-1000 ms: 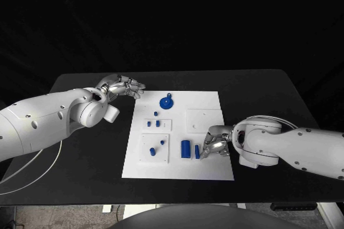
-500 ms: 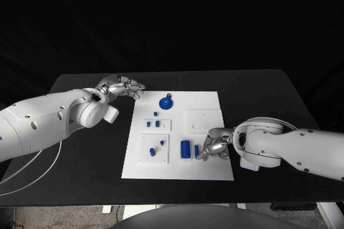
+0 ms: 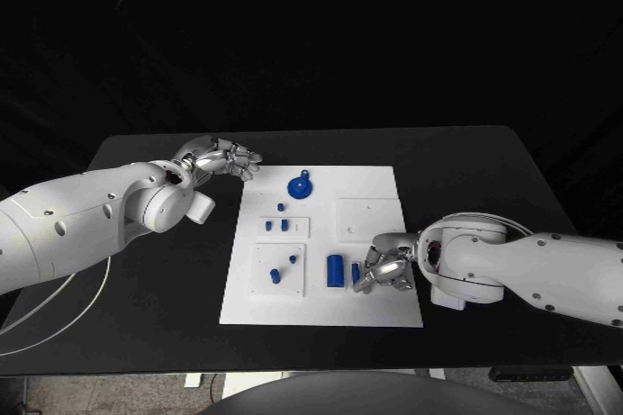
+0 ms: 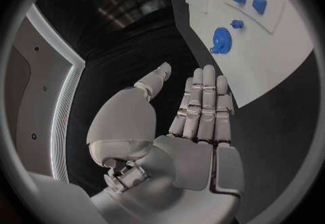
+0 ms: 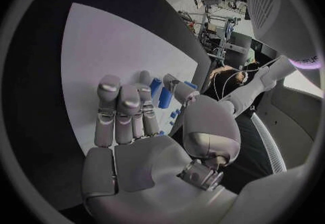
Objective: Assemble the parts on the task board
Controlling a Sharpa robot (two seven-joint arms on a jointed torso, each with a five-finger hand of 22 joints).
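The right hand (image 3: 384, 272), fingers loosely apart and empty, hovers at two blue upright parts (image 3: 344, 271) on the task board (image 3: 376, 185), and should close squarely around one.

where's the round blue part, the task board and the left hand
round blue part (image 3: 300, 188), head view, centre of its disc
task board (image 3: 376, 183), head view, bare far right corner
left hand (image 3: 221, 156), head view, its knuckles

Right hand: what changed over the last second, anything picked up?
The right hand slid a little toward the robot along the task board, staying next to the two upright blue pieces. It grips neither of them. The left hand stayed off the board's far left corner, holding nothing. The blue disc and the other small parts kept their places.
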